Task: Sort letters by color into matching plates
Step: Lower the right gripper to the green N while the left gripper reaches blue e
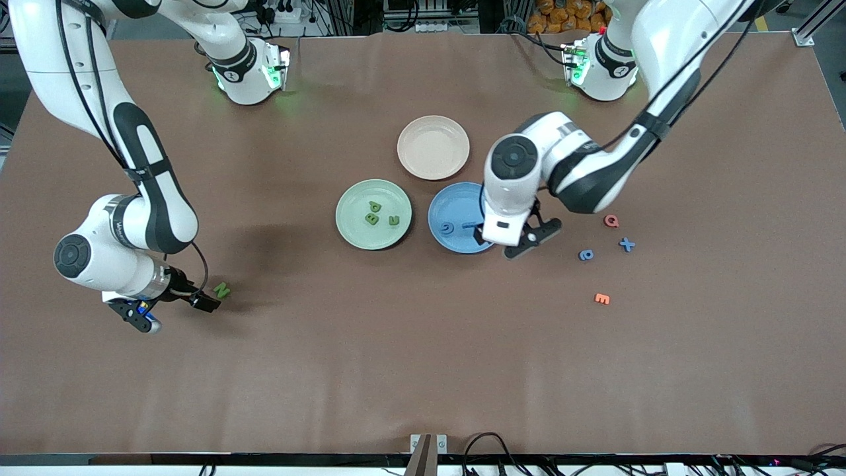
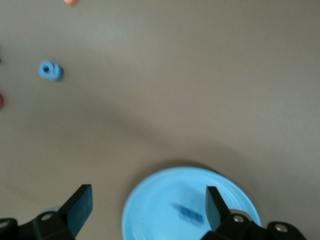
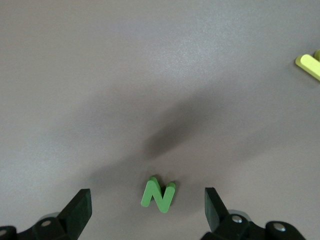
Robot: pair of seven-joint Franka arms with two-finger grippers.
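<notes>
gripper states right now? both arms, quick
Left gripper: open, empty, over the blue plate with a blue letter lying in it.
Right gripper: open, empty, above the table, short of the green N.

**Even overhead light, soft shadows, blur at one wrist**

The matte brown surface (image 1: pixel 423 370) is evenly lit from above, without glare. A broad, faint shadow lies at nine o'clock from the pale green round plastic plate (image 1: pixel 373 213). The left wrist view is motion-blurred; the small blue foam letter (image 2: pixel 189 213) in the blue round plastic plate (image 2: pixel 150 210) smears. The right wrist view is sharper, with a soft shadow above the green foam letter N (image 3: pixel 158 194).
</notes>
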